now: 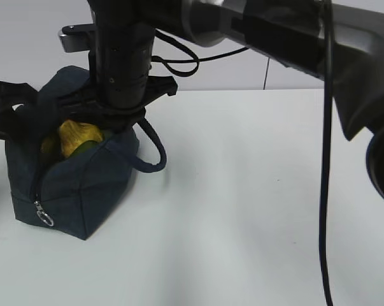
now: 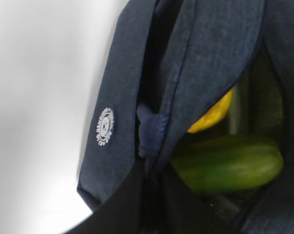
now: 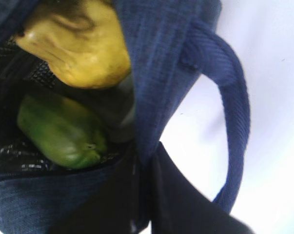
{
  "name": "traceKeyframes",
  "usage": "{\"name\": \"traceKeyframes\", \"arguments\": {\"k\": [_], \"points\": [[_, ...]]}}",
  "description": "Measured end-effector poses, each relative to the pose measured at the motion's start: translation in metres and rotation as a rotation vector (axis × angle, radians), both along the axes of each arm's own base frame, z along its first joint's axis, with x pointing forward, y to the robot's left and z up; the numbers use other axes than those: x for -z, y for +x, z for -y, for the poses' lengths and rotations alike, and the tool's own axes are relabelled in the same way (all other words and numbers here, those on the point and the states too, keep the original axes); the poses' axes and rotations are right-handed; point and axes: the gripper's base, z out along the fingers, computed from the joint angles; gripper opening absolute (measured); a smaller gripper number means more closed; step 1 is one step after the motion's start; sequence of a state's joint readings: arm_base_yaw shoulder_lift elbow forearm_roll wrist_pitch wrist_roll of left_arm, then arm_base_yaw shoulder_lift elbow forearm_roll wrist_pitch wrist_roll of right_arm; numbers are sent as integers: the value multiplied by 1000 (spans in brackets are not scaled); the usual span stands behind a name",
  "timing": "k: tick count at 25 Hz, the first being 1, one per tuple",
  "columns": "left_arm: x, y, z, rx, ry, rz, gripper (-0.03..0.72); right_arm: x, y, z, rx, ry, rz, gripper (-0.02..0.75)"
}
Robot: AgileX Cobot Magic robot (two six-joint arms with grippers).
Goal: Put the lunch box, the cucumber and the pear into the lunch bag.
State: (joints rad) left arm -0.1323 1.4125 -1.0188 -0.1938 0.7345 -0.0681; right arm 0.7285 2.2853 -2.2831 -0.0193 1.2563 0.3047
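Dark navy fabric boxy lunch bag (image 1: 77,191) stands at left of the exterior view on the white surface (image 1: 255,210), mouth open at the top, zipper run down its near corner with the silver ring pull (image 1: 46,220) hanging low. Looped handle (image 1: 155,153) droops off the bag's right side.

Contents seen:
- Yellow-orange pear with brownish blotches (image 3: 83,48): inside, upper left of the right wrist view; also shows in the bag mouth in the exterior view.
- Smooth dark green cucumber (image 2: 229,163): inside, lying below the pear, 1 blunt end towards the right wrist camera.
- Lunch box: not identified with certainty. A pale greyish edge shows between pear and cucumber in both wrist views; could be the box, too little visible to say.

Grippers:
- Right gripper (image 1: 118,118) is down at the bag mouth, centre-left of the exterior view. Dark fingers at the bottom of the right wrist view appear pinched on the bag's fabric edge, holding the opening; jaw gap not clearly seen.
- Left gripper (image 1: 16,118) comes in from the left edge to the bag's other side. Fingertips hard to pick out against dark cloth; they are together.

Judgement: 2 of 3 items confirmed in the bag. If the pale edge is the box, loading is complete and only moving the bag, release and retreat remain.
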Motion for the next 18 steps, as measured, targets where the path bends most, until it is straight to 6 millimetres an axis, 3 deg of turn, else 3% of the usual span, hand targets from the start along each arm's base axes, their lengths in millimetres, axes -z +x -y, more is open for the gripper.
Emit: {"name": "traceKeyframes", "arguments": {"k": [9,18], "points": [[-13,-5,53,165,-38,90,3,-39,4,32,16,-22,95,8],[-20,1,68,148,-151,97,3,-46,3,94,90,-123,65,8]]}}
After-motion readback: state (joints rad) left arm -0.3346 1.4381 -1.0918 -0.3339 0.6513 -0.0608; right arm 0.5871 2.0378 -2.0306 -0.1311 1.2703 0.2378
